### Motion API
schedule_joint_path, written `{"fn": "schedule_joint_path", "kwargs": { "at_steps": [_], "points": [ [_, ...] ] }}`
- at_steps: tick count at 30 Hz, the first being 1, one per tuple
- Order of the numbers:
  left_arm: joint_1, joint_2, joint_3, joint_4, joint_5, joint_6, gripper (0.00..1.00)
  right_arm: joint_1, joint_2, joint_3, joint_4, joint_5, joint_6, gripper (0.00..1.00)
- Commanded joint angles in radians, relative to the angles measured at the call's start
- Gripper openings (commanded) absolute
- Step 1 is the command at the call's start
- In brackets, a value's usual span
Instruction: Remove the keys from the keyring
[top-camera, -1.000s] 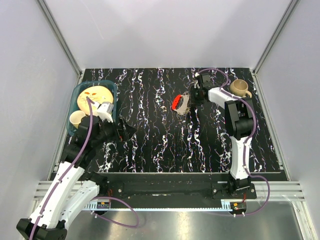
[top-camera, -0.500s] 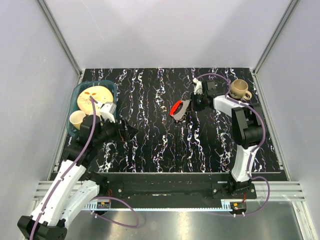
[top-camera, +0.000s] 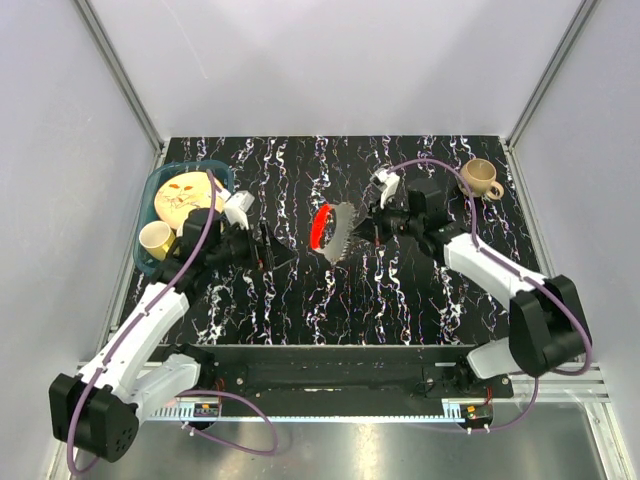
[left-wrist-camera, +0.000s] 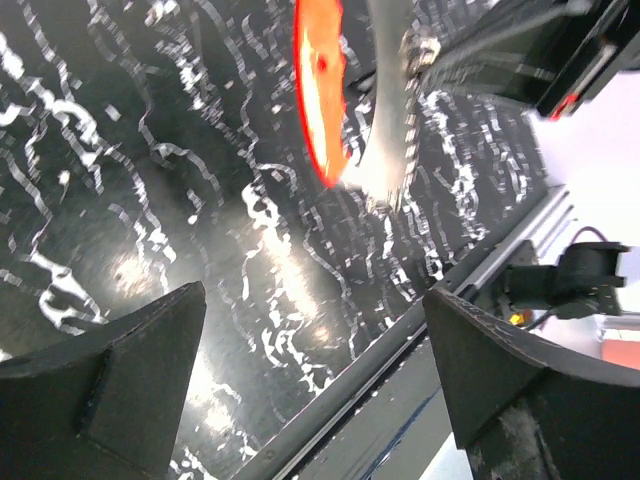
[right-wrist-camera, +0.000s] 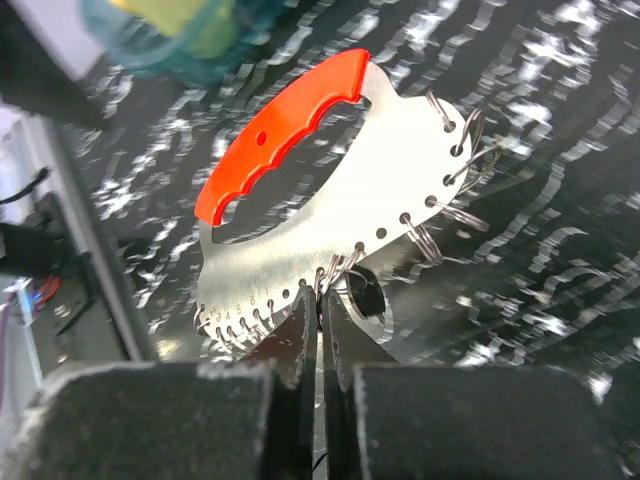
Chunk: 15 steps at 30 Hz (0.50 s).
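Your right gripper is clenched on the thin lower edge of the keyring, holding it upright over the middle of the table. Your left gripper gapes wide near its red grip, not touching. That pinch is shallow, so any tug may swivel the plate or slip it free. The keys cannot be told from the wire loops on its rim, so you may grab the wrong piece
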Motion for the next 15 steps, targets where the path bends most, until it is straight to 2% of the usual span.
{"fn": "schedule_joint_path", "kwargs": {
  "at_steps": [1,4,8,15],
  "points": [
    [-0.002,0.013,0.077,0.192,0.153,-0.039,0.93,0.075,-0.111,-0.034,0.16,-0.111,0.066,0.0],
    [-0.002,0.031,0.095,0.204,0.168,-0.027,0.93,0.112,-0.177,-0.063,0.198,-0.123,0.106,0.0],
    [-0.002,0.047,0.109,0.192,0.177,-0.022,0.91,0.136,-0.255,-0.131,0.331,-0.139,0.195,0.0],
    [-0.023,0.039,0.108,0.261,0.248,-0.097,0.86,0.17,-0.311,-0.238,0.425,-0.125,0.257,0.0]
  ]
}}
